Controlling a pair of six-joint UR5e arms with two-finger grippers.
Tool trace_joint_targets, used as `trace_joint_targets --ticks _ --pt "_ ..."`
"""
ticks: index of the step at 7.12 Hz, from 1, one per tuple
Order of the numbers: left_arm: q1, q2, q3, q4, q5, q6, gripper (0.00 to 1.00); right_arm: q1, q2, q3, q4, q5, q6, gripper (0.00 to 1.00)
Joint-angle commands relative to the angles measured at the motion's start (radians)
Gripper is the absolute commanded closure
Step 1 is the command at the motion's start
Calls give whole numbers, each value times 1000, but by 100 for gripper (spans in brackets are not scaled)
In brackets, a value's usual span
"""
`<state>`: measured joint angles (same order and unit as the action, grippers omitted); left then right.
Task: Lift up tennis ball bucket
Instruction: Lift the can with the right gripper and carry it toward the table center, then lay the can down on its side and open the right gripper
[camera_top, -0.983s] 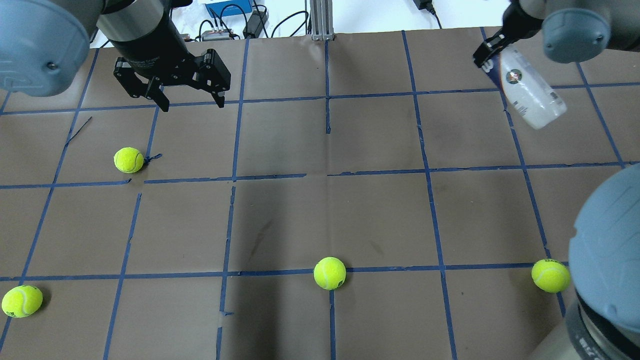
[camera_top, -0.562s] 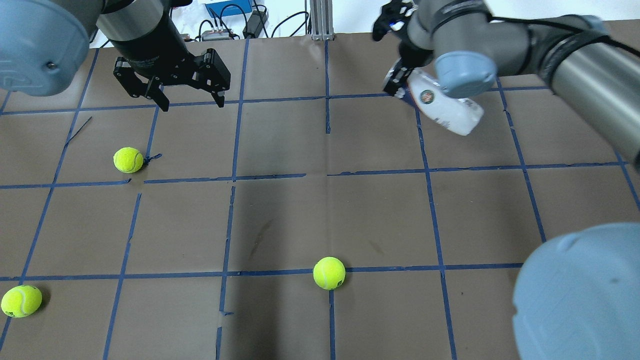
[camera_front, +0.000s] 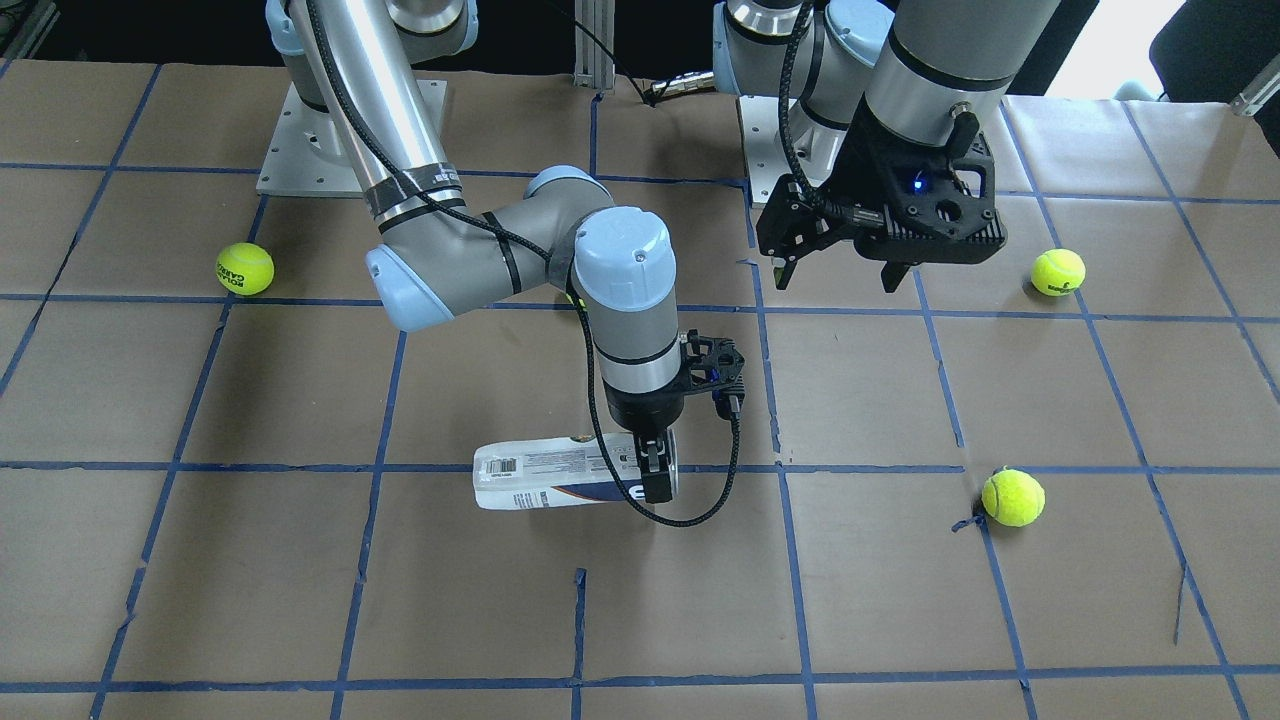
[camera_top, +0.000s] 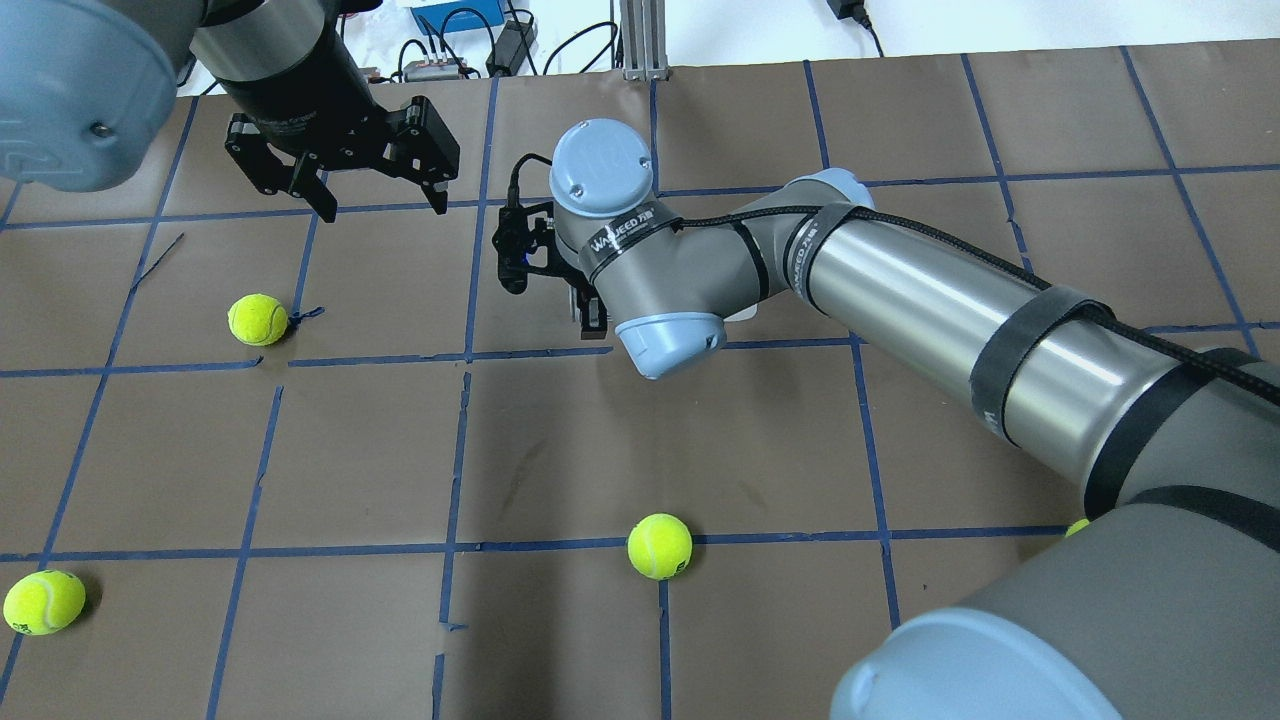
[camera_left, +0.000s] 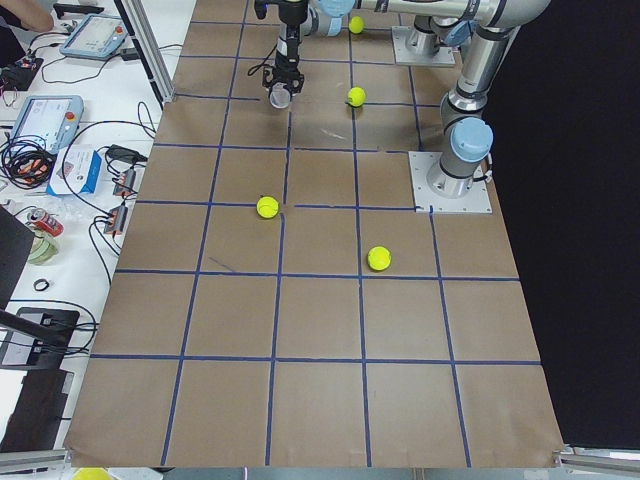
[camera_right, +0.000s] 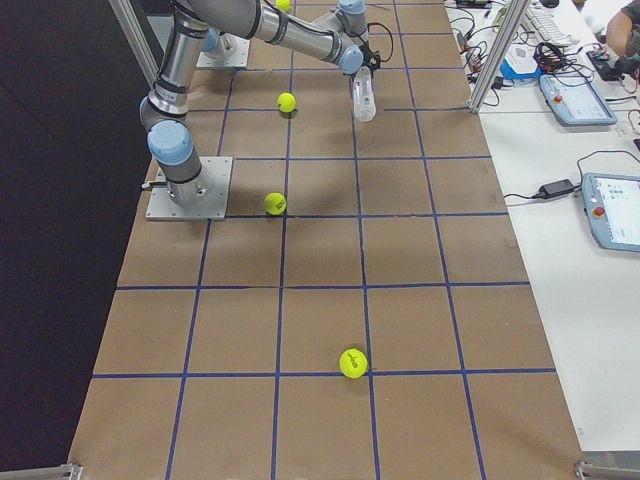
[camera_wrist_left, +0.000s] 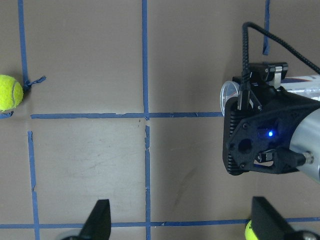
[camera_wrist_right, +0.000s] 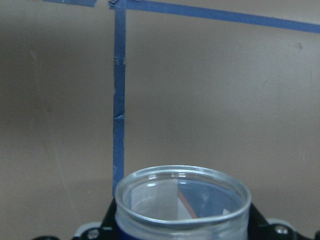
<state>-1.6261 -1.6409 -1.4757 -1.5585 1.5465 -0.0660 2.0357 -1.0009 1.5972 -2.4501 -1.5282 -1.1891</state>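
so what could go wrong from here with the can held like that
The right tool grips the tennis ball bucket only at its open end, with the long body sticking out sideways, so it may pivot or slip out. The left tool hangs open close by, so a swing that way could clip it.

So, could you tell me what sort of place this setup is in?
Most likely a robotics lab: the right arm and left arm are mounted on a table gridded with blue tape, and teach pendants lie on a side bench.
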Motion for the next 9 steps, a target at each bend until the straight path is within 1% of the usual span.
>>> trace_joint_targets --ticks 1,2,3,5,6,7,8,9 --pt "0 1 0 0 36 0 0 6 7 24 -33 32 -38 42" --pt "0 1 -2 0 38 0 0 6 8 27 -41 72 -24 11" --pt "0 1 -5 0 35 2 0 6 5 26 -50 54 9 0" --pt "6 1 -6 0 29 0 0 -20 -7 27 -61 48 96 0" --pt "64 12 8 0 18 15 0 -47 -8 26 -61 48 133 0" --pt "104 24 5 -6 -43 29 0 -107 -28 27 -50 48 166 0" --pt "124 1 9 -68 -67 26 0 -196 -92 32 35 57 181 0" --pt "147 -54 -11 -81 -77 29 0 -295 -144 27 175 69 224 0"
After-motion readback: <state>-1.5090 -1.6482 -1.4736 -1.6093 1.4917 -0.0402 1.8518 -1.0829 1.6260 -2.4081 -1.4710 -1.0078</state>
